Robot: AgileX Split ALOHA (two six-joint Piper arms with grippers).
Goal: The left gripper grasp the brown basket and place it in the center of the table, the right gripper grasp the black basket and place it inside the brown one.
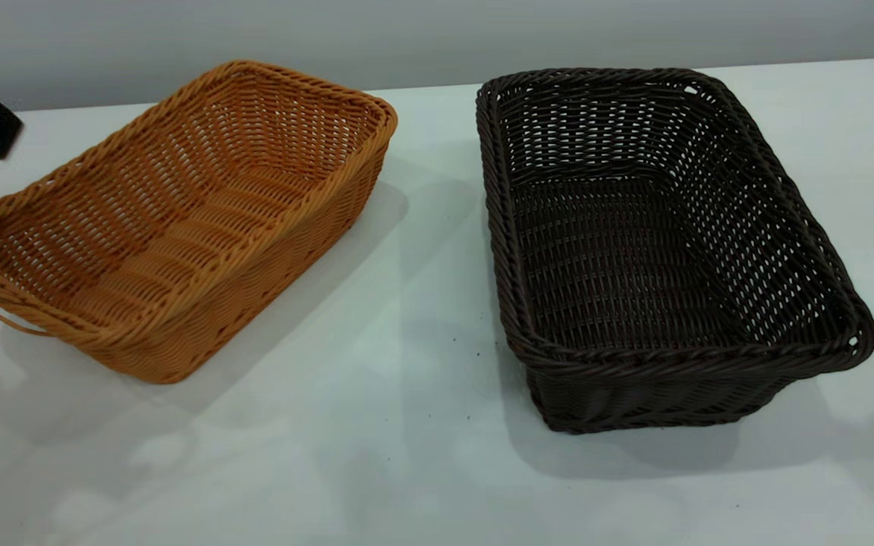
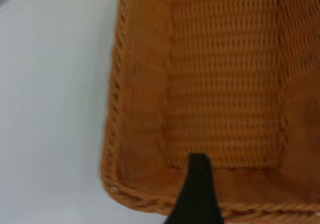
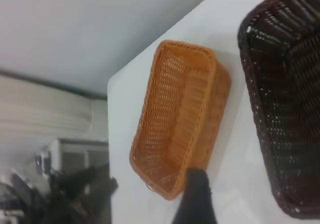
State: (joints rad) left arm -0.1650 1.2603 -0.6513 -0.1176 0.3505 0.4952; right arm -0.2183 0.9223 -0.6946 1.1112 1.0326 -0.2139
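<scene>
White table (image 1: 407, 455) holds brown basket (image 1: 179, 220) left, black basket (image 1: 657, 250) right, apart; left gripper (image 2: 199, 194) hangs above the brown one, seemingly, its fingers' spread unclear.

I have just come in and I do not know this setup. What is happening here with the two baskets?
Nothing is held yet. The brown basket and the black basket stand apart and empty on the table, brown at the left, black at the right. The left hand hovers over one end of the brown basket, not yet grasping it, its fingers' spread unclear. The right hand is farther off, with both baskets in its wrist view.
</scene>
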